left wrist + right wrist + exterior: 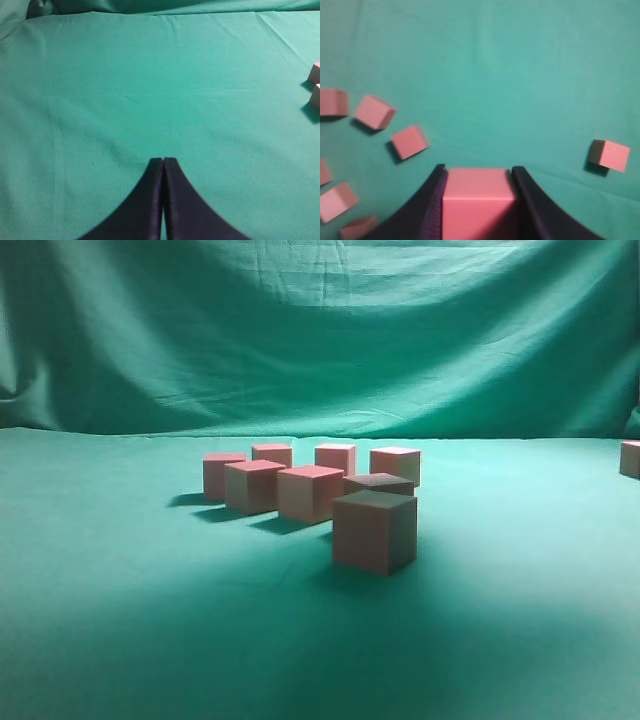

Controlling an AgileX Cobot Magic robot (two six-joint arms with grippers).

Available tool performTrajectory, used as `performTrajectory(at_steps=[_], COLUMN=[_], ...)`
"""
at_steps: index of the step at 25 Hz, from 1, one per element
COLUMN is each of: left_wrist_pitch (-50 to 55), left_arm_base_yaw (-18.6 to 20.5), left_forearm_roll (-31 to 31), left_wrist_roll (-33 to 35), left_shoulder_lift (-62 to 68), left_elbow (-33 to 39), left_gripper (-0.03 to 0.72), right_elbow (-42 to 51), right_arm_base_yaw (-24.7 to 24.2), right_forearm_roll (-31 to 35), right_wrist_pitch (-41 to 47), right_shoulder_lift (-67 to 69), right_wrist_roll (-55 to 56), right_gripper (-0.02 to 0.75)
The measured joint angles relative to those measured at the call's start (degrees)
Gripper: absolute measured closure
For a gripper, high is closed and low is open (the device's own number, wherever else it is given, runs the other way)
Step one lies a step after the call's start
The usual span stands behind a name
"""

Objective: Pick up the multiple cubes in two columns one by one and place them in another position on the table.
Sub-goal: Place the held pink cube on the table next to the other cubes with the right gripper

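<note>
Between the two dark fingers of my right gripper point(477, 200) sits a pink cube point(476, 205), squeezed on both sides; its lower part runs off the bottom of the right wrist view, so I cannot see what is under it. Neither this held cube nor either of my arms can be made out in the exterior view, which sits low at block height.

Around the held cube, the right wrist view shows the green cloth point(510, 75) from above. A lone cube point(610, 155) lies well apart to the right. To the left lie loose cubes: one point(409, 142) nearest my fingers, another point(373, 112) beyond it, and others cut by the left and bottom edges.

From the exterior view the group reads differently: cubes in rows running across the view, with the nearest cube point(374, 530) dark in shadow and the far ones, such as the one at far right of the row point(396, 464), better lit. A sliver of one more cube point(630, 458) shows at the right edge, cut off.

My left gripper point(163, 162) is pressed shut on nothing, fingertips touching, over bare cloth. Only the left wrist view shows it. Two cube corners point(315, 85) peek in at its right edge, well apart from those fingers.
</note>
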Motion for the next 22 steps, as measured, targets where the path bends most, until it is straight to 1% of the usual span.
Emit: performTrajectory(at_steps=[5, 7, 12, 15, 19, 22], left_wrist_pitch=[0.00, 0.00, 0.00, 0.00, 0.00, 0.00], left_arm_base_yaw=[0.00, 0.00, 0.00, 0.00, 0.00, 0.00], left_forearm_roll=[0.00, 0.00, 0.00, 0.00, 0.00, 0.00], left_wrist_roll=[0.00, 0.00, 0.00, 0.00, 0.00, 0.00], left_shoulder_lift=[0.00, 0.00, 0.00, 0.00, 0.00, 0.00], left_elbow=[0.00, 0.00, 0.00, 0.00, 0.00, 0.00], left_gripper=[0.688, 0.688, 0.688, 0.688, 0.688, 0.688], right_elbow=[0.15, 2.05, 11.97, 17.28, 21.15, 21.39], right_arm_base_yaw=[9.84, 13.54, 23.47, 28.81, 34.10, 36.02], right_forearm_roll=[0.00, 0.10, 0.10, 0.10, 0.20, 0.31], right_wrist_pitch=[0.76, 0.76, 0.88, -0.73, -4.87, -5.63], right_shoulder_lift=[-5.66, -7.14, -8.92, -8.92, -8.39, -6.01], right_wrist_roll=[0.00, 0.00, -3.91, -4.87, -7.03, -9.93], right_gripper=[0.482, 0.482, 0.482, 0.482, 0.482, 0.482])
